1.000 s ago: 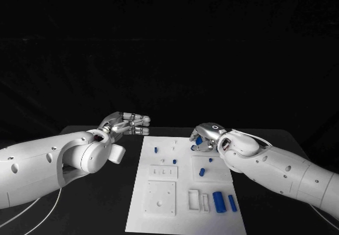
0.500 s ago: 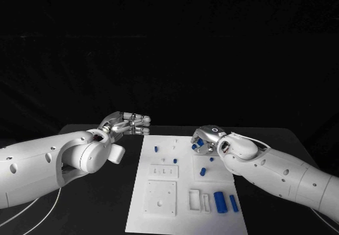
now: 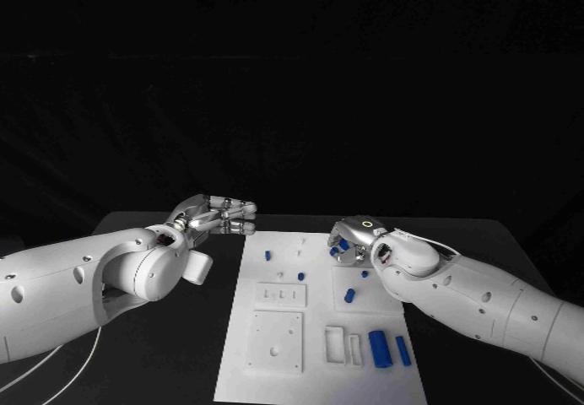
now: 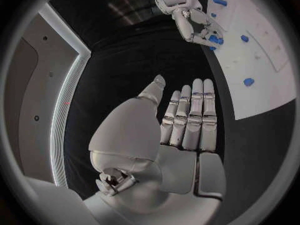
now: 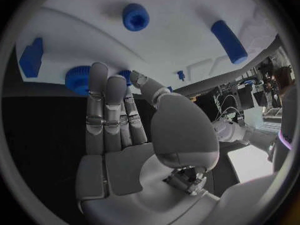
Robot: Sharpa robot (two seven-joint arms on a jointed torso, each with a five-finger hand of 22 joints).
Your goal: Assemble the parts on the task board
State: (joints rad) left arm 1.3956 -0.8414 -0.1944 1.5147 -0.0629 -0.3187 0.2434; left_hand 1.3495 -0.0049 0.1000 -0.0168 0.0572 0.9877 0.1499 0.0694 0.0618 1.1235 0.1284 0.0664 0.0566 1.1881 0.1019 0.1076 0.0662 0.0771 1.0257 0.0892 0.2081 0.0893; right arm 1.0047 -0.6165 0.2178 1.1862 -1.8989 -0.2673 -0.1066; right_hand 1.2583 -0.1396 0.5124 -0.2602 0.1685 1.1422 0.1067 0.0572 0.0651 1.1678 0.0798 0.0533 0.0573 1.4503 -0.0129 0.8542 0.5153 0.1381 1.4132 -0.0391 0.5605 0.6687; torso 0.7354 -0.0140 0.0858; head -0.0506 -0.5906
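The white task board (image 3: 280, 337) lies in the middle of the black table. My right hand (image 3: 353, 240) hovers over its far right corner with curled fingers and holds nothing. In the right wrist view my right hand (image 5: 125, 125) has its fingertips (image 5: 98, 75) beside a blue toothed wheel (image 5: 78, 79). A blue knob (image 5: 135, 16), a blue cylinder (image 5: 228, 41) and a blue block (image 5: 30, 57) lie further off on the board (image 5: 175, 40). My left hand (image 3: 219, 213) floats flat and empty off the board's far left corner.
Two blue cylinders (image 3: 377, 348) lie at the board's near right. A blue peg (image 3: 349, 295) and small pins (image 3: 267, 253) sit mid-board. White recessed blocks (image 3: 278, 339) fill the near left. Black table surrounds the board.
My right hand has sunk slightly towards the board's far right corner. The left hand has stayed where it was.
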